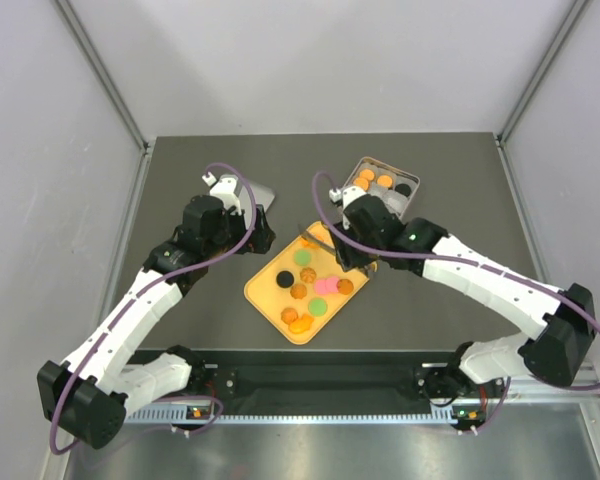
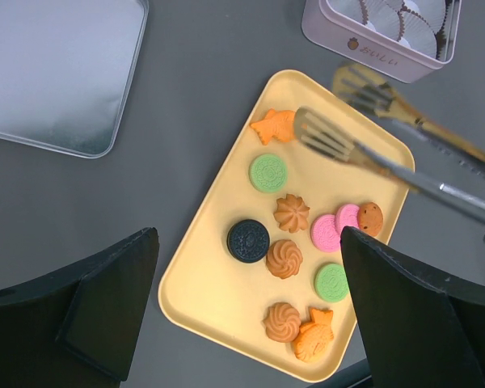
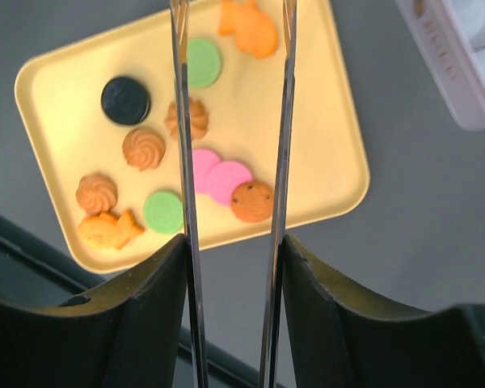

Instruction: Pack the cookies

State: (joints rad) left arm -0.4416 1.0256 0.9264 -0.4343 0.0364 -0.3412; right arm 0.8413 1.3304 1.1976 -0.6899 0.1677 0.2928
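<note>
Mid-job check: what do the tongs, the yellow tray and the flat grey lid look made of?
tongs: polished metal, judging by the bright silvery reflections.
tray: likely matte plastic; even yellow colour, soft rounded rim.
lid: probably thin brushed metal; dull grey sheen, rolled edge.

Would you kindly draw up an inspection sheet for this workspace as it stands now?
Surface: dark grey table.
Job's things: eleven cookies lie on the yellow tray; a few orange ones are already in the pink tin.
Clutter: a silver lid lies flat beside the tray.
Grippers: left gripper is open and empty above the table between the lid and the tray; right gripper has its jaws closed on metal tongs, with the tips near the tray's tin-side end.
Cables: a purple cable loops along each arm.
Surroundings: white enclosure walls; nothing else seen.
</note>
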